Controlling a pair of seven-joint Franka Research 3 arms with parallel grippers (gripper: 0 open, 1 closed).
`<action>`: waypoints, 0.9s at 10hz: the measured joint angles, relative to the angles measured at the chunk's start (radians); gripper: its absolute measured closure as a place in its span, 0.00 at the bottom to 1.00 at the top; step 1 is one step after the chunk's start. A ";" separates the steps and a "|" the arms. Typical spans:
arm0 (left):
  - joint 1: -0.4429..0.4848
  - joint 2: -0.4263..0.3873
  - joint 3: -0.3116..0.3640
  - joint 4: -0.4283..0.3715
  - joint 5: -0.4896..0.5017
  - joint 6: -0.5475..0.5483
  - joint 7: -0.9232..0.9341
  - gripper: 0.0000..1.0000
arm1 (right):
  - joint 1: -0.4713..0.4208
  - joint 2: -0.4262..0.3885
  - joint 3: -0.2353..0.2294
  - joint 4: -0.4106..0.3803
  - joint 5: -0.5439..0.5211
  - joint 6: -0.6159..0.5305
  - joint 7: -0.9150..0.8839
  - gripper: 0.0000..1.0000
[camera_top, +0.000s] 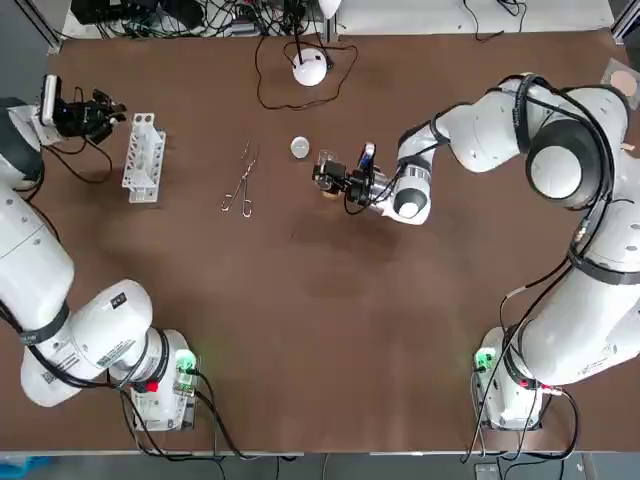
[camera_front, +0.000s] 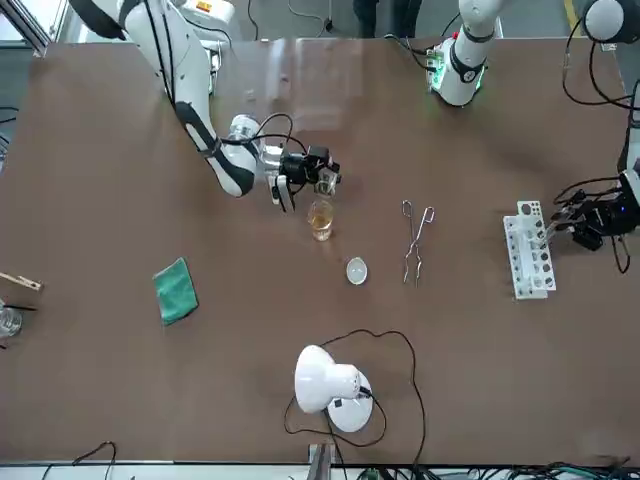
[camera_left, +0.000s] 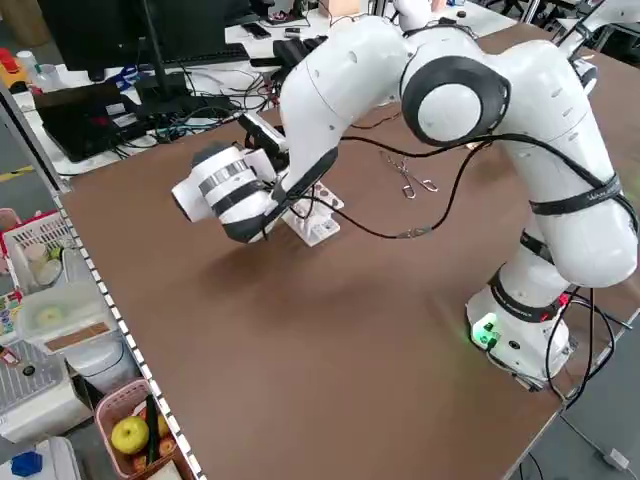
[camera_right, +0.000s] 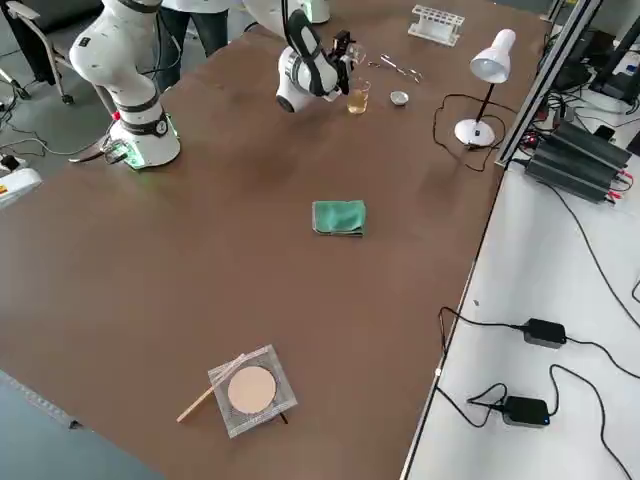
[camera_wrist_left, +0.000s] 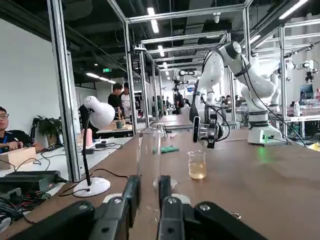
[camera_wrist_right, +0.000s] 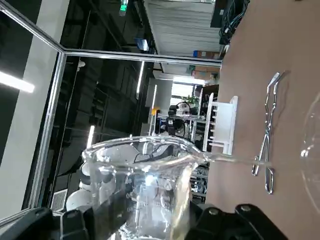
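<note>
Tilted beaker (camera_wrist_right: 142, 187): clear glass, gripped by right claw (camera_top: 328, 176), fingers closed on its wall. Tipped well over, spout side towards the tongs in the right wrist view. Position: mid-desk, raised just above the amber beaker (camera_front: 320, 218). Whether the two touch: cannot tell.

Amber beaker: upright on desk (camera_top: 320, 320), approx. a third full of amber liquid, directly under the right claw.

Test tube (camera_wrist_left: 149, 155): clear, upright, clamped betw. the fingers of the left claw (camera_top: 105, 112). Position: far left of desk, just beside the white rack (camera_top: 143, 157), not in it.

Nearby items:
- Tongs (camera_top: 240, 180): metal, flat on desk, betw. rack and amber beaker, apart from both.
- Watch glass (camera_top: 300, 147): small round dish, near amber beaker on its far side, not touching.
- Lamp (camera_top: 311, 68): white, far edge of desk, cable looped beside it.
- Green cloth (camera_front: 175, 290): folded, on the robot's right part of the desk, well apart from both claws.
</note>
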 joint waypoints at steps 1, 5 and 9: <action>0.001 0.000 0.000 -0.016 0.010 0.001 0.000 0.79 | 0.000 0.000 -0.001 0.000 0.000 0.000 0.010 0.62; 0.033 0.000 0.000 -0.019 0.025 0.002 0.000 0.79 | 0.000 0.000 -0.002 0.000 0.002 0.000 0.027 0.62; 0.033 0.003 -0.013 -0.016 0.026 0.005 -0.004 0.79 | -0.008 0.000 -0.005 0.000 0.003 0.000 0.051 0.62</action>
